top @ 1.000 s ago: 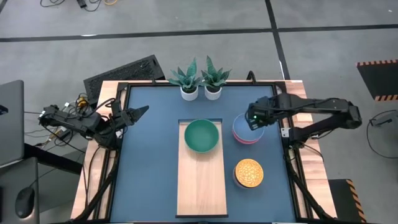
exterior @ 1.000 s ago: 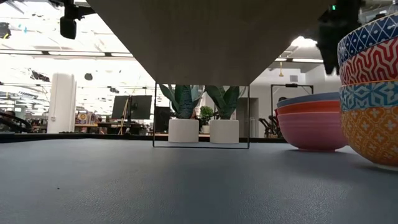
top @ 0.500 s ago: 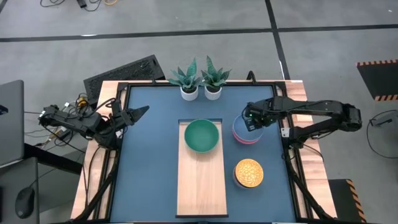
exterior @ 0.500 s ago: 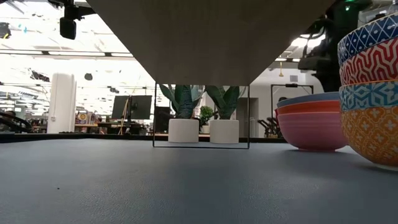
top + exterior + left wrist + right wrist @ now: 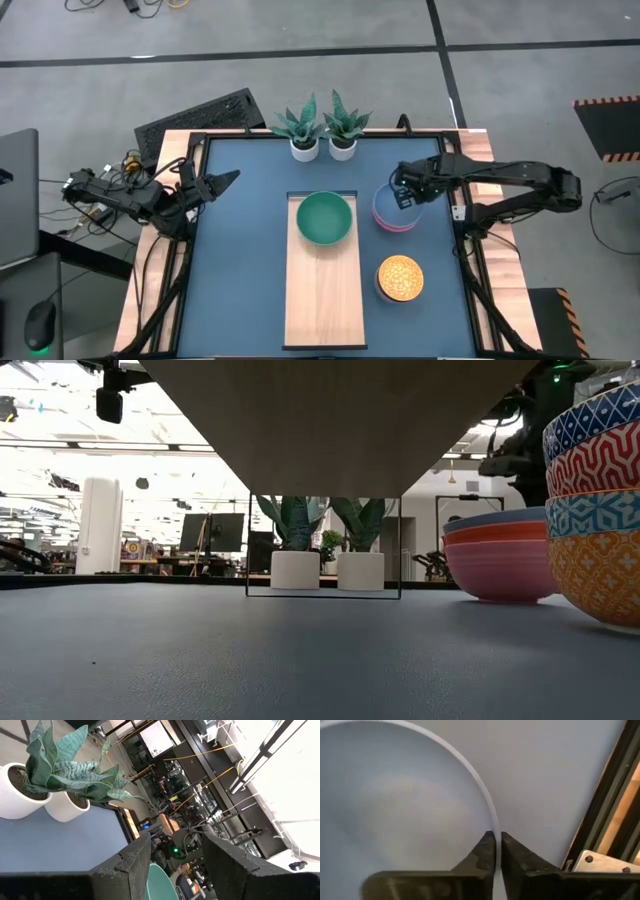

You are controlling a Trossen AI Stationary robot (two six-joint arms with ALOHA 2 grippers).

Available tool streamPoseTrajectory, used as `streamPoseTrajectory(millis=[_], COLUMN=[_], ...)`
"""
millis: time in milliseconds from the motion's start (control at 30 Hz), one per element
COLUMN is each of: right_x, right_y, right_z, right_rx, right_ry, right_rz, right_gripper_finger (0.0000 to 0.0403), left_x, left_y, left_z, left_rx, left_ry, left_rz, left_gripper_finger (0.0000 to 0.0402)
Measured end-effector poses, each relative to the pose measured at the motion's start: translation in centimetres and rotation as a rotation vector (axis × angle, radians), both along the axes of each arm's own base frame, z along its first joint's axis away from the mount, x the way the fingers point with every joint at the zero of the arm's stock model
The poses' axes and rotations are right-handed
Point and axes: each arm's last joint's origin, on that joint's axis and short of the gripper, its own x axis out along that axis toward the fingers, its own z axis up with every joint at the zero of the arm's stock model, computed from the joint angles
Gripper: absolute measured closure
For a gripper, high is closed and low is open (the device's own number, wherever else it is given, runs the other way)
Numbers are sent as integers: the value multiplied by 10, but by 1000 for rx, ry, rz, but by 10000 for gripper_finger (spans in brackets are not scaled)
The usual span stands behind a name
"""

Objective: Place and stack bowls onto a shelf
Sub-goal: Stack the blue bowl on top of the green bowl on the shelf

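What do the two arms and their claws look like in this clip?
Both arms are dark, almost black, built of jointed segments. The left arm carries loose orange and yellow wiring near its base and ends in a pointed two-finger left claw. The right arm is smoother, with a small green light near the right claw. Up close, its fingers are matte black, blocky wedges.

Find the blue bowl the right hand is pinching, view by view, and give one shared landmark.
High view: blue bowl, right of the shelf.
Low view: top of the stack at right.
Left wrist view: cannot tell.
Right wrist view: rim between the right hand.
Landmark: white plant pots.
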Motion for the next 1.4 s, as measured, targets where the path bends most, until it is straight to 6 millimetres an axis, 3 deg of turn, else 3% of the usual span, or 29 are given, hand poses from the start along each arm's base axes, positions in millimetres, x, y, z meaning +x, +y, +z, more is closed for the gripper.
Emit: streamPoseTrajectory(millis=[500, 933, 1133, 1400], right_x=[9, 21, 45, 97], right_y=[-3, -1, 5, 17], right_z=[56, 160, 190, 204], right_rx=[-40, -172, -197, -163], right_ry=[-119, -467, -525, -541], right_rz=[34, 120, 237, 453], right_gripper_finger=[373, 373, 373, 372], left_x=[0, 0, 0, 0], left_y=[0, 0, 0, 0], left_z=[0, 0, 0, 0], left_rx=[0, 1, 1, 1], left_ry=[0, 2, 3, 3], left_rz=[0, 1, 1, 2], left_gripper_finger=[236, 236, 236, 236])
